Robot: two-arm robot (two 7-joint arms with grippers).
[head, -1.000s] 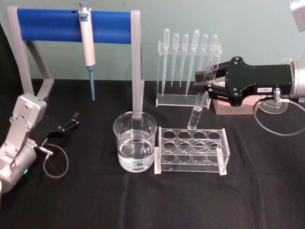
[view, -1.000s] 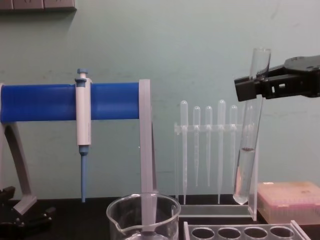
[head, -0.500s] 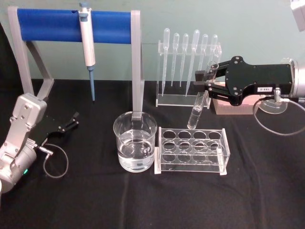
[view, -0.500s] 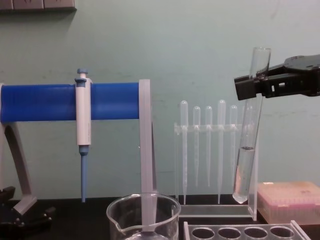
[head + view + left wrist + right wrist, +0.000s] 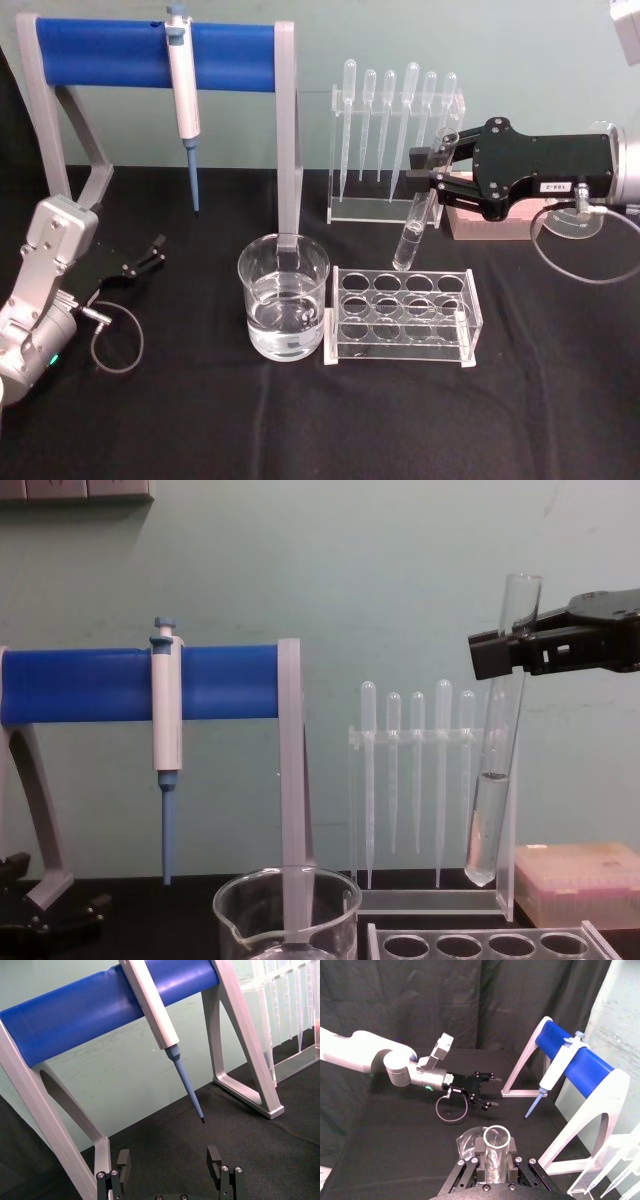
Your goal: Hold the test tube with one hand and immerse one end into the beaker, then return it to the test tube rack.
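Found the right gripper (image 5: 440, 160) extended in from the right, raised above the black table (image 5: 300, 430), jaws clamped on the test tube (image 5: 412, 235) just below its flared rim. Noted the tube hanging slightly tilted, rim uppermost, round bottom in the air over the back row of the test tube rack (image 5: 400, 338) and clear of it, with clear liquid in its lower part. Located the beaker (image 5: 283, 300), partly filled with clear liquid, just left of the rack, apart from the tube. Recorded a pipette stand (image 5: 380, 212) behind the tube and a pink box (image 5: 580, 880) beside that stand. Found the left gripper (image 5: 152, 252) low at the table's left, jaws wide, holding nothing.
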